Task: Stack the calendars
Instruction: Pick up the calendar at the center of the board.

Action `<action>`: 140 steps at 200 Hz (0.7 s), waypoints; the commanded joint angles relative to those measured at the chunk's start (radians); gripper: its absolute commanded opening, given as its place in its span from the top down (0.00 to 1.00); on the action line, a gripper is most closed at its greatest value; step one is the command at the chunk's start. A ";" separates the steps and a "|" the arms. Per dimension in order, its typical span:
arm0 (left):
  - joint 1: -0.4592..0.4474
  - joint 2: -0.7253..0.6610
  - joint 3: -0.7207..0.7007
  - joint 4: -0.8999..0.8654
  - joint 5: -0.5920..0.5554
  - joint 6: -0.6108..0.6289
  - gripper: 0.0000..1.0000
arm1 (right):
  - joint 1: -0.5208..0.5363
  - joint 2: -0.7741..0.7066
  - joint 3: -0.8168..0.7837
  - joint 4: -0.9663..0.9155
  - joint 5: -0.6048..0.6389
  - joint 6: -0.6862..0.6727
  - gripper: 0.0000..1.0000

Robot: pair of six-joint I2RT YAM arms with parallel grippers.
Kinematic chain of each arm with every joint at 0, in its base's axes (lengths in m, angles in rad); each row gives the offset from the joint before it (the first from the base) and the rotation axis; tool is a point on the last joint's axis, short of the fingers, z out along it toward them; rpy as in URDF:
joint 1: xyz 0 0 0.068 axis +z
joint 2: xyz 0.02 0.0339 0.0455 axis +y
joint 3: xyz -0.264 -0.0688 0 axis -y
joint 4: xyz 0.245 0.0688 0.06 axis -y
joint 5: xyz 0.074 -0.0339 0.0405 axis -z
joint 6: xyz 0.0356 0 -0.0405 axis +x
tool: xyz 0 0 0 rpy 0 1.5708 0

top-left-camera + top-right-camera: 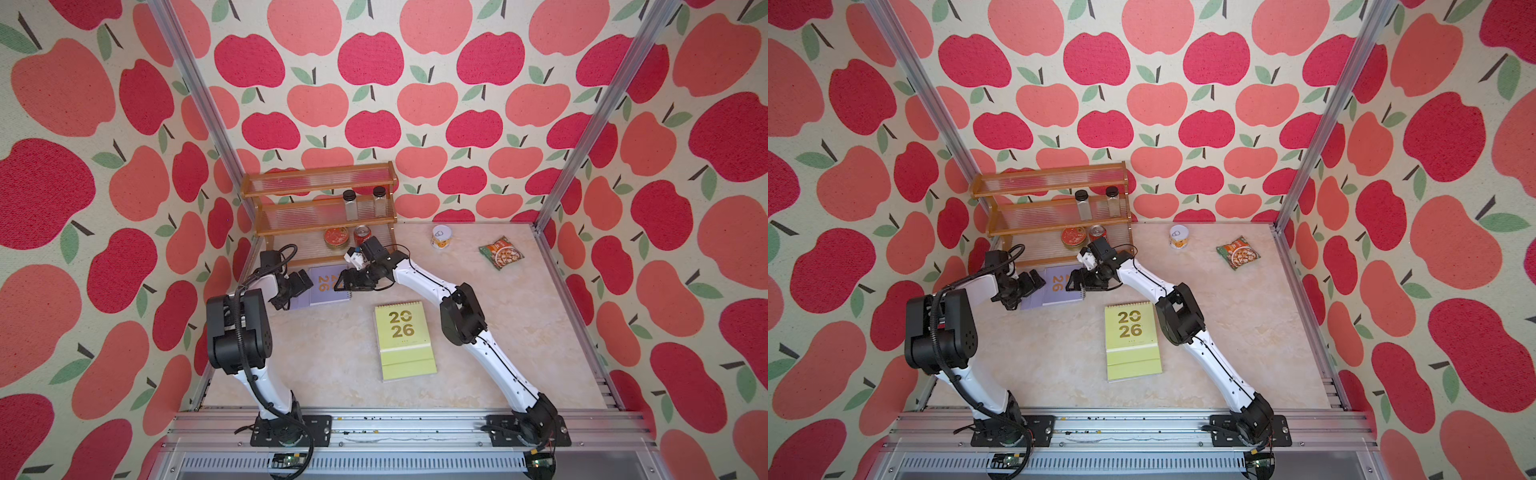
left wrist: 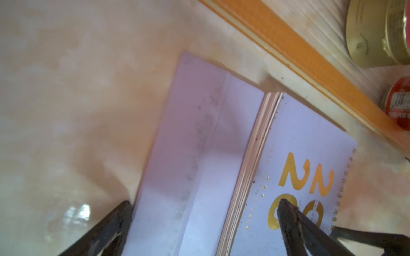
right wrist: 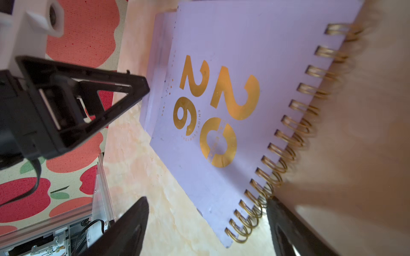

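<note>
As far as the pictures show, your stacking is not yet done. Only two calendars are in view. The lilac calendar [image 1: 330,286] lies flat on the bench [image 1: 498,332], just in front of the wooden rack [image 1: 324,189]. The yellow-green calendar [image 1: 405,340] lies flat nearer the middle, apart from it.

Under the lilac cover the wrist views show a second lilac layer. I cannot tell if it is the calendar's own stand or another calendar.

Your left end effector [image 2: 204,202] stands wide astride the lilac calendar and grips nothing. Your right end effector [image 3: 207,199] is also wide and empty, with one finger beside the spiral.

I judge that one calendar must now go onto the other.

The rack holds two jars [image 1: 350,204] on its middle shelf, and a flat tin [image 1: 336,237] and a red can [image 1: 361,235] on the lowest.
</note>
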 commanded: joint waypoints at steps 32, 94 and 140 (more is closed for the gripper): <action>-0.088 -0.133 -0.118 -0.073 0.064 -0.041 0.00 | 0.018 0.019 0.038 0.022 -0.086 -0.035 0.15; -0.163 -0.391 -0.342 -0.130 0.058 -0.080 0.00 | 0.019 0.032 0.049 0.014 -0.116 -0.075 0.15; -0.184 -0.605 -0.325 -0.239 0.034 -0.124 0.00 | 0.018 0.031 0.054 0.014 -0.109 -0.088 0.15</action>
